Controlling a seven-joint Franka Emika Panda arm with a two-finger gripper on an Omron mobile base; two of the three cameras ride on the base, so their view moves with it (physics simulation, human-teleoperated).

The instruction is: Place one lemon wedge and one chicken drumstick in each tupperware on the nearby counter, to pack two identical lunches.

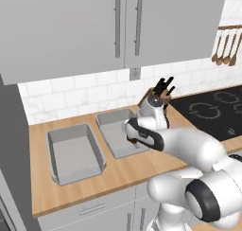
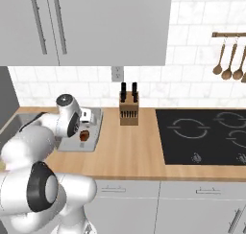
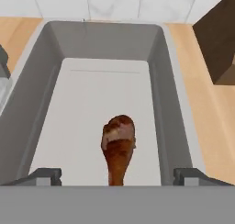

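Item: chicken drumstick (image 3: 118,147), near end of the tupperware (image 3: 158,85) beside the knife block (image 2: 129,111); our gripper (image 3: 117,176) is spread wide, released. Risk, we judge: fingertips (image 3: 46,176) straddle the drumstick, so lifting off crooked could drag it against the wall.

No readable text, label, brand, number or sign appears on any surface. The cooktop (image 2: 204,134) at the counter's (image 2: 134,154) right end carries only ring outlines and small pale marks near its front edge; these marks are too small to read.
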